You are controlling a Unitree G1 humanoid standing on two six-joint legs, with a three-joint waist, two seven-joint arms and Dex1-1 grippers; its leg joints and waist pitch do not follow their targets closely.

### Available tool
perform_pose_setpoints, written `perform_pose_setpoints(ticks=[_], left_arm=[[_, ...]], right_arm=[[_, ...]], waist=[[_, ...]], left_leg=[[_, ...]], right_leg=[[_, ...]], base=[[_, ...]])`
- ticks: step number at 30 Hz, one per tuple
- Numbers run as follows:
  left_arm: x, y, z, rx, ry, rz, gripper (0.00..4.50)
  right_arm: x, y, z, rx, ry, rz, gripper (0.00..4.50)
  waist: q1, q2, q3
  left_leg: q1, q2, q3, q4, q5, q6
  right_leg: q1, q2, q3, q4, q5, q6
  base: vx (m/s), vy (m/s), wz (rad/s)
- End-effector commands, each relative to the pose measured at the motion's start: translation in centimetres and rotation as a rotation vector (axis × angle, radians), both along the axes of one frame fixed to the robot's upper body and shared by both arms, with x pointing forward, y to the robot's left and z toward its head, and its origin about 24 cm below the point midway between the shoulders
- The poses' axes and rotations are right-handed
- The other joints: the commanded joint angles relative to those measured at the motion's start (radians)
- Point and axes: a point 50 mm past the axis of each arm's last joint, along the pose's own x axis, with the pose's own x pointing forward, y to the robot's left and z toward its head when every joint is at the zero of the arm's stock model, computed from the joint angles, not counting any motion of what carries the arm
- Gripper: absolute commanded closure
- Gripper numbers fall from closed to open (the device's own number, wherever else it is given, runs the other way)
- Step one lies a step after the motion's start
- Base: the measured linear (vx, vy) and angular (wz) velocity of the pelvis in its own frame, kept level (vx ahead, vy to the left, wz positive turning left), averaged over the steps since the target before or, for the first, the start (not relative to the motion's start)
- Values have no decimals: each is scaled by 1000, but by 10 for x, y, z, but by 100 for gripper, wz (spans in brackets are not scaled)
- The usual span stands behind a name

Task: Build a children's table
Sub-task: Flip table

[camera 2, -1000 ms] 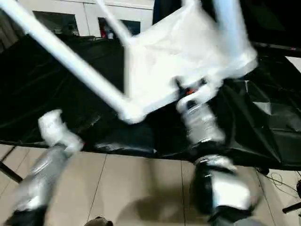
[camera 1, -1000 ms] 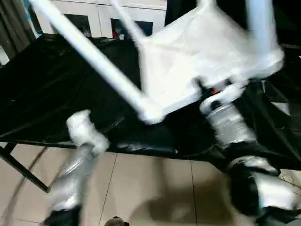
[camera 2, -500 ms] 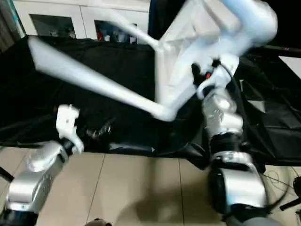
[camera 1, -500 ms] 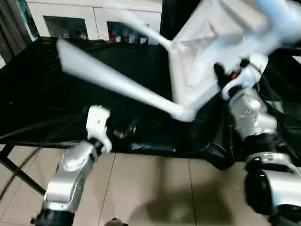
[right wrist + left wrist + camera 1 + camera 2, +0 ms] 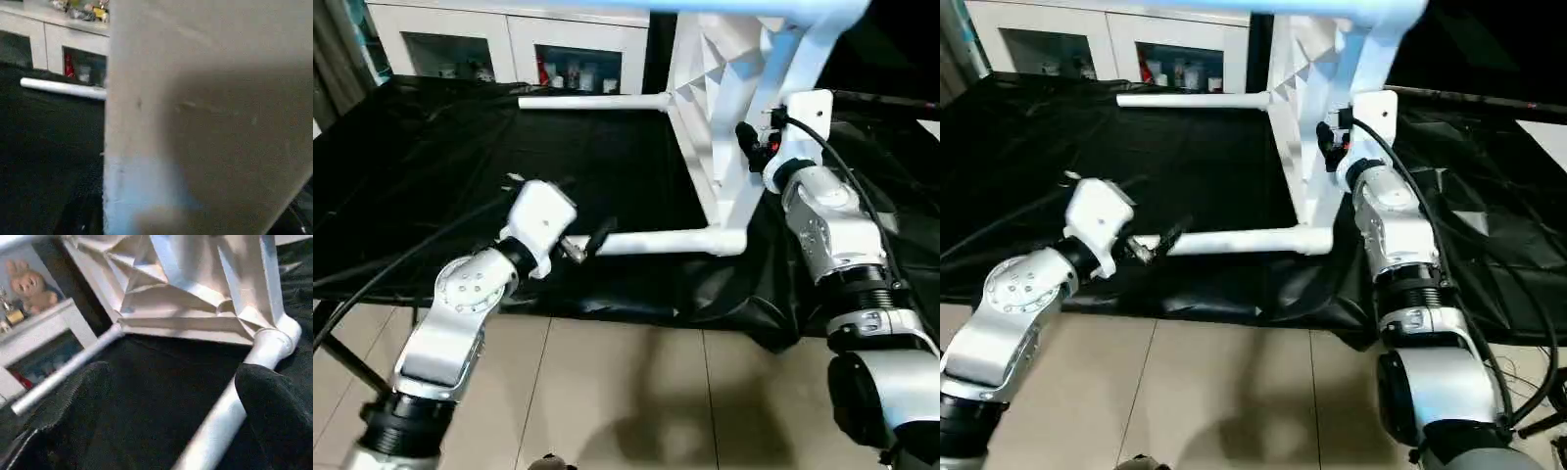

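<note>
While the children's table [image 5: 720, 108] stands tipped on its edge on the black-draped counter [image 5: 431, 166], its ribbed underside faces left and its legs reach out level from it. One near leg [image 5: 656, 241] runs leftward just above the counter's near edge, and a far leg [image 5: 592, 101] runs leftward in front of the white glass-door cabinet [image 5: 509, 39]. Another leg [image 5: 744, 8] crosses the top of the scene. The left hand [image 5: 592, 242] hovers at the free end of the near leg with its black fingers [image 5: 274, 406] spread apart, one on either side of the tube, not clamped on it. The right hand [image 5: 749, 147] is up against the tabletop's near right part; its fingers grip the plastic. Beige floor tiles [image 5: 636, 392] lie below the counter's edge.
</note>
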Motion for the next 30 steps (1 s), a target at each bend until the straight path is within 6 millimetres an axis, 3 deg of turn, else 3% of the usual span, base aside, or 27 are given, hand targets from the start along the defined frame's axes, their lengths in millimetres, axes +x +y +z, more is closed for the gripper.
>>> perform_pose_setpoints(ticks=[1, 2, 3, 5, 7, 11, 17, 22, 23, 30], left_arm=[[-1, -7, 8, 52, -55, -28, 0], [0, -9, 12, 88, -88, -32, 0], [0, -10, 15, 112, -116, -38, 0], [2, -13, 21, 149, -177, -43, 0], [2, -15, 25, 179, -210, -47, 0], [4, -17, 31, 241, -286, -36, 0], [10, -10, 76, 268, -676, 129, 0], [11, -10, 97, 264, -841, 186, 0], [11, -12, 103, 262, -893, 192, 0], [12, -20, 117, 270, -1031, 182, 0]], right_arm=[[-1, -9, -10, -55, 62, -31, 255], [-2, -6, -12, -44, 67, -16, 255], [-2, -5, -14, -52, 73, -4, 220], [-4, -1, -19, -73, 80, 18, 220], [-6, 1, -24, -78, 90, 32, 179], [-8, 2, -30, -89, 92, 25, 154], [-15, 6, -43, -84, 44, 74, 154], [-23, 8, -53, -79, 48, 122, 154], [-24, 9, -55, -77, 47, 131, 154], [-24, 9, -58, -65, 42, 123, 154]], waist=[[-9, 10, -70], [-10, 11, -70], [-11, 9, -70], [-11, 9, -72], [-11, 7, -73], [-19, 6, -73], [-19, 2, -75], [-17, 1, -75], [-16, 7, -76], [-18, 3, -76]], left_leg=[[40, 43, -22, -72, -221, -64], [38, 42, -23, -73, -220, -66], [37, 42, -22, -72, -218, -65], [35, 42, -23, -70, -201, -60], [33, 42, -23, -69, -175, -56], [32, 41, -22, -68, -170, -51], [32, 43, -23, -65, -159, -37], [30, 43, -23, -62, -138, -19], [32, 44, -23, -61, -144, -20], [30, 42, -24, -61, -153, -22]], right_leg=[[25, -44, 23, -63, -80, -161], [27, -44, 22, -62, -78, -161], [28, -45, 23, -62, -76, -160], [30, -45, 23, -61, -58, -159], [33, -46, 22, -57, -26, -164], [34, -46, 22, -58, -22, -180], [37, -46, 21, -55, -5, -187], [37, -46, 21, -53, 12, -192], [34, -46, 21, -53, 10, -192], [35, -46, 20, -52, 3, -204]], base=[[0, 0, 0], [0, 0, 0], [0, 0, 0], [0, 0, 0], [0, 0, 0], [0, 0, 0], [0, 0, 0], [0, 0, 0], [0, 0, 0], [0, 0, 0]])
